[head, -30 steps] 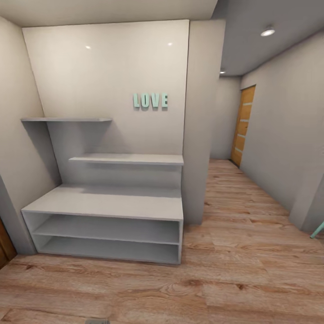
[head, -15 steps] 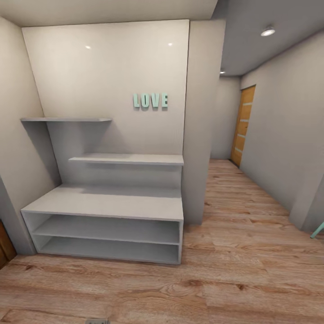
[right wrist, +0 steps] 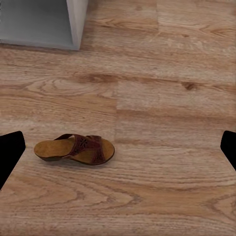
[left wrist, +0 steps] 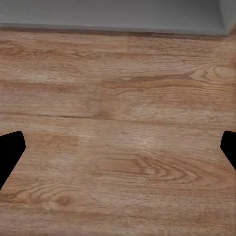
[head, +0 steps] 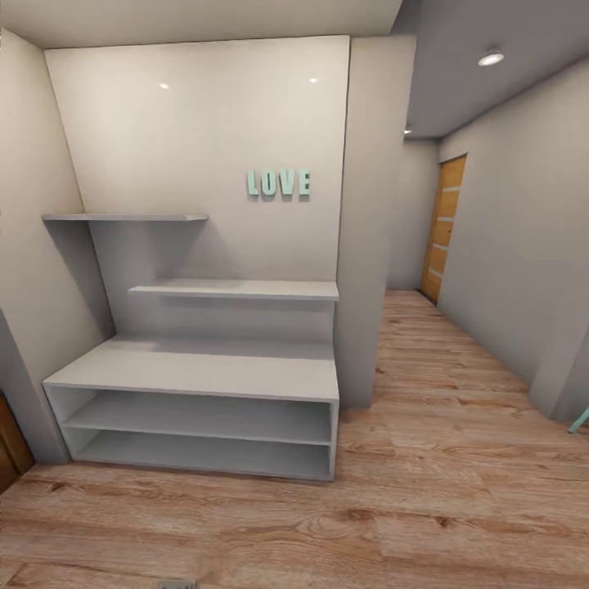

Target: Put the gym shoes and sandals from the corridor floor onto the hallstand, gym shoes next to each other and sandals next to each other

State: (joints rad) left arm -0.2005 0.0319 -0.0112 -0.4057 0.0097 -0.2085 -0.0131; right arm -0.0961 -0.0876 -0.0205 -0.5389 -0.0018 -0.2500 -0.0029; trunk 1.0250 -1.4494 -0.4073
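As my view has slid slightly since 0.5 s ago, hallstand [head: 196,376] sits empty ahead; 1 sandal [right wrist: 74,150] lies on floor [right wrist: 162,108] beneath my right pincer [right wrist: 118,147], fingers spread wide, holding nothing. Base is repositioning, I judge.

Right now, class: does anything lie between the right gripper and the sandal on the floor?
Nothing visible does. In the right wrist view, the sandal lies alone on bare corridor floor, between the right gripper's widely spread fingertips, short of the hallstand's corner.
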